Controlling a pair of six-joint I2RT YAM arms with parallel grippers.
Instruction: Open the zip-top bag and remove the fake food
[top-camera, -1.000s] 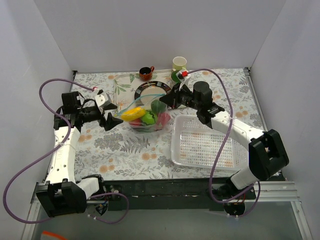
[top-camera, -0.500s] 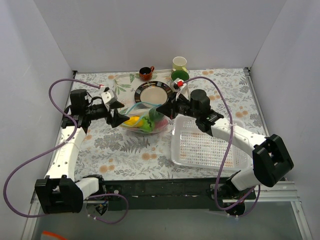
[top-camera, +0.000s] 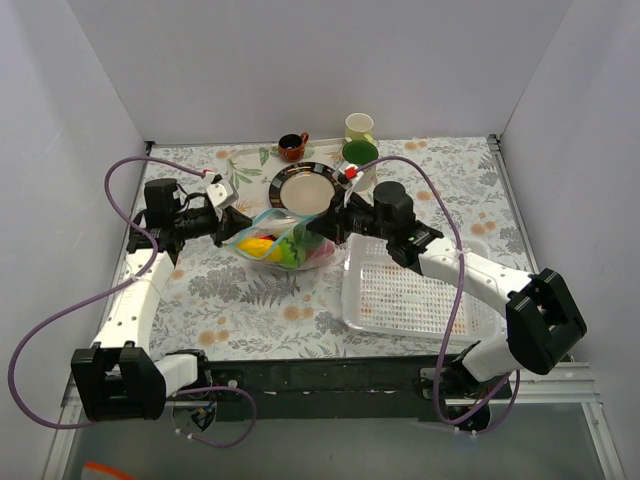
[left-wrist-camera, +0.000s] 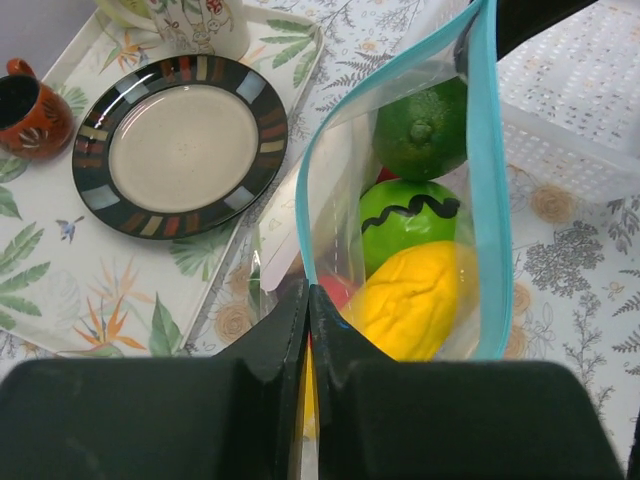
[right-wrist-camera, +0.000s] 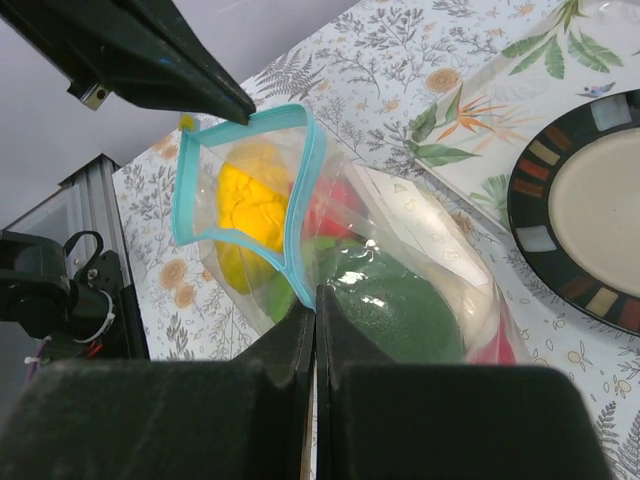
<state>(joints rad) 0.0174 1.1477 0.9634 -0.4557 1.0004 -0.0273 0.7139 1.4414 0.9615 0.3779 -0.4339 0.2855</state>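
Note:
The zip-top bag (top-camera: 283, 262) lies at mid-table with its light blue zip strip (left-wrist-camera: 490, 180) parted into an open mouth. My left gripper (left-wrist-camera: 308, 290) is shut on the mouth's left lip, and my right gripper (right-wrist-camera: 315, 295) is shut on the opposite lip. The bag hangs stretched between them, as the top view shows, left gripper (top-camera: 238, 229), right gripper (top-camera: 312, 228). Fake food sits inside: a yellow piece (left-wrist-camera: 410, 300), a light green piece with a black squiggle (left-wrist-camera: 410, 215), a dark green lime (left-wrist-camera: 425, 125) and a red piece (right-wrist-camera: 325, 210).
A striped-rim plate (top-camera: 303, 186) rests on a leaf-print tray (top-camera: 250, 165) just behind the bag. A brown cup (top-camera: 292, 147), a green-lined mug (top-camera: 358, 153) and a pale cup (top-camera: 359, 126) stand at the back. The white perforated basket (top-camera: 415, 290) lies right of the bag.
My left gripper moved right to the bag and shut on the left lip of its mouth. The right gripper stayed shut and shifted slightly left, and the bag's mouth now gapes.

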